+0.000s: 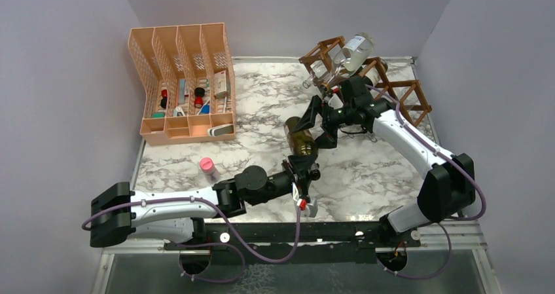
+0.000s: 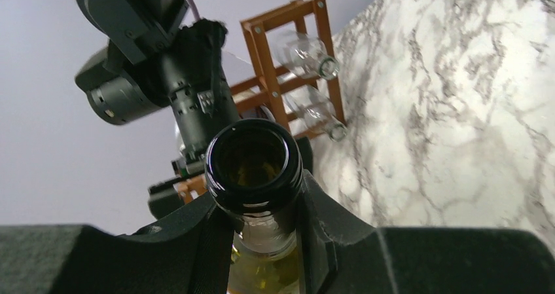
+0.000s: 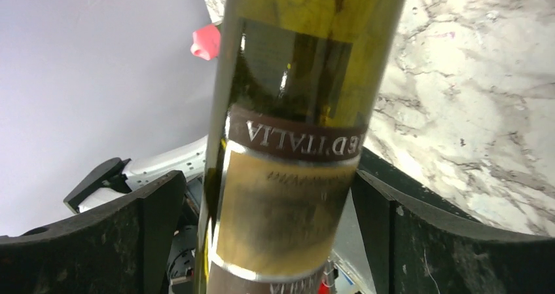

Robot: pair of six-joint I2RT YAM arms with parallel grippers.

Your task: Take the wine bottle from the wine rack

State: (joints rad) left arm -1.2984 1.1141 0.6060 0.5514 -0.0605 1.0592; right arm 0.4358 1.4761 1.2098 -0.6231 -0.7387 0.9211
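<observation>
An olive-green wine bottle (image 1: 299, 139) with a gold and brown label is out of the dark brown wooden wine rack (image 1: 393, 88) and is held over the middle of the marble table. My left gripper (image 1: 302, 167) is shut on its neck, just below the dark open mouth (image 2: 254, 163). My right gripper (image 1: 316, 127) is open, with its fingers (image 3: 150, 228) on either side of the labelled body (image 3: 294, 110); a gap shows on the left side. The rack (image 2: 262, 52) stands behind at the back right.
Clear glass bottles (image 1: 357, 50) lie in the rack and also show in the left wrist view (image 2: 304, 52). A peach mesh file organizer (image 1: 183, 84) holds small items at the back left. A small pink-capped bottle (image 1: 209, 168) stands near the front left.
</observation>
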